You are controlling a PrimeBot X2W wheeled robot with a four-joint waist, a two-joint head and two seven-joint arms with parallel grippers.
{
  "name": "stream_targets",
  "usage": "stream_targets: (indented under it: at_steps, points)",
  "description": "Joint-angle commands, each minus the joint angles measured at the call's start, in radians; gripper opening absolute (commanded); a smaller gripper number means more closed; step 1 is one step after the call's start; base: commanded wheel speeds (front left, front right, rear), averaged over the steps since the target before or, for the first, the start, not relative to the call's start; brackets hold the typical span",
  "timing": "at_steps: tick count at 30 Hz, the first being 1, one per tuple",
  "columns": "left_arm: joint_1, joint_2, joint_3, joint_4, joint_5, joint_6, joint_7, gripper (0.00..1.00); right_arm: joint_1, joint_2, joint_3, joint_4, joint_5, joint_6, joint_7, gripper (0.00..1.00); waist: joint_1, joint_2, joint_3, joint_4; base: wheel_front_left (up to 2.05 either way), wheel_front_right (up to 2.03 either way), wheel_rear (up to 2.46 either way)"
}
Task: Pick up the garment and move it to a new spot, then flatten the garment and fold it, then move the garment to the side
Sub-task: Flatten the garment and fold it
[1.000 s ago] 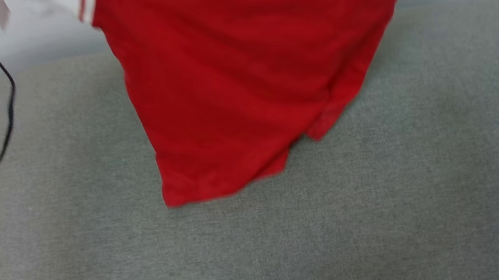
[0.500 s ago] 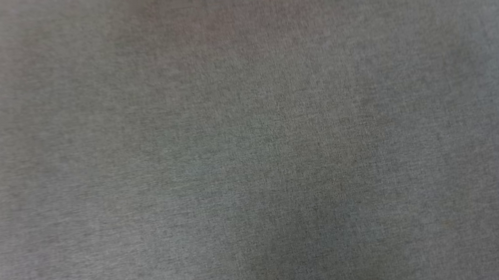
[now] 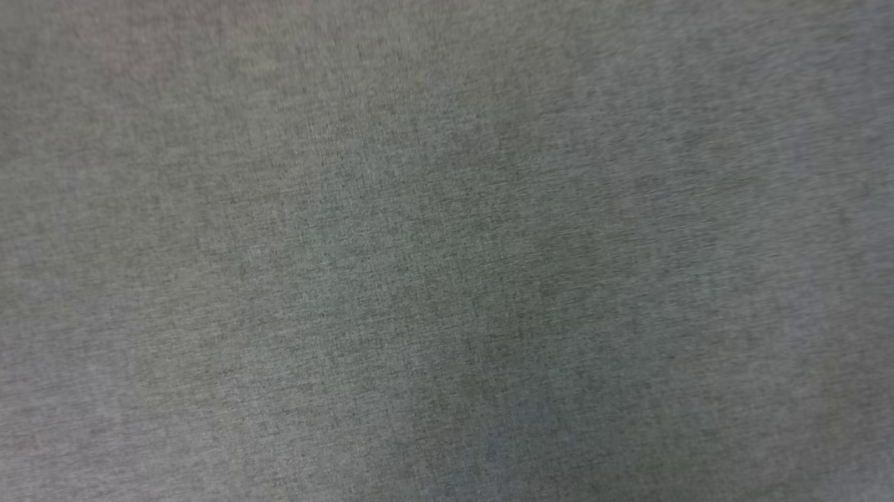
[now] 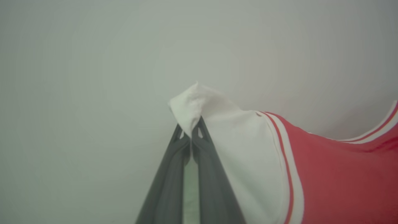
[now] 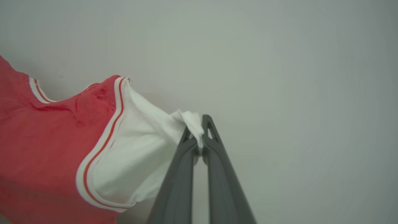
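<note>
Left gripper [image 4: 190, 133]: we found it clamped on one white sleeve tip [image 4: 192, 102].
Right gripper [image 5: 199, 138]: we found it clamped on the other sleeve tip [image 5: 191, 121].
Garment [image 4: 335, 174]: it hung aloft, spread between both grippers.
Progress: we judged the pickup done; placing, flattening, folding and moving aside were left.

We see the garment [image 4: 339, 174] held up, pinched by the bunched tips of its 2 white sleeves. Its red body, edged with red-and-white striped trim, spreads toward 4 o'clock in the left wrist view and 8 o'clock in the right.
</note>
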Motion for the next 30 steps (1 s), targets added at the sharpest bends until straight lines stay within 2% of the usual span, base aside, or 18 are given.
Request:
stream_targets:
  at_steps: [1, 5, 13, 17, 23, 30]
  points:
    - [0.015, -0.007, 0.008, 0.005, -0.008, 0.003, -0.013, 0.0, -0.003, 0.004, 0.002, 0.01, 0.009, -0.001, -0.011, 0.0, -0.0002, 0.0, 0.029, 0.007, 0.0, 0.0, 0.0]
    - [0.052, -0.024, 0.015, 0.03, -0.029, -0.005, -0.058, 0.0, 0.026, 0.011, 0.018, 0.057, 0.039, -0.001, -0.036, 0.0, -0.0002, 0.0, 0.04, 0.012, 0.0, 0.0, 0.0]
    - [0.184, -0.063, 0.014, 0.077, -0.066, -0.057, -0.151, 0.0, 0.141, -0.012, 0.064, 0.114, 0.129, -0.001, -0.078, 0.0, -0.0002, 0.0, -0.016, 0.04, 0.0, 0.0, 0.0]
    - [0.325, -0.08, 0.018, 0.07, -0.084, -0.08, -0.187, 0.0, 0.285, -0.035, 0.087, 0.111, 0.187, -0.001, -0.079, 0.0, -0.0002, 0.0, -0.101, 0.056, 0.0, 0.0, 0.0]
    - [0.606, -0.081, 0.063, -0.009, -0.116, -0.08, -0.206, 0.0, 0.565, -0.064, 0.097, 0.057, 0.27, -0.001, -0.058, 0.0, -0.0002, 0.0, -0.246, 0.072, 0.0, 0.0, 0.0]
    - [0.973, -0.094, 0.118, -0.151, -0.116, -0.035, -0.209, 0.0, 0.915, -0.074, 0.065, -0.052, 0.331, -0.001, -0.034, 0.0, -0.0002, 0.0, -0.398, 0.079, 0.0, 0.0, 0.0]
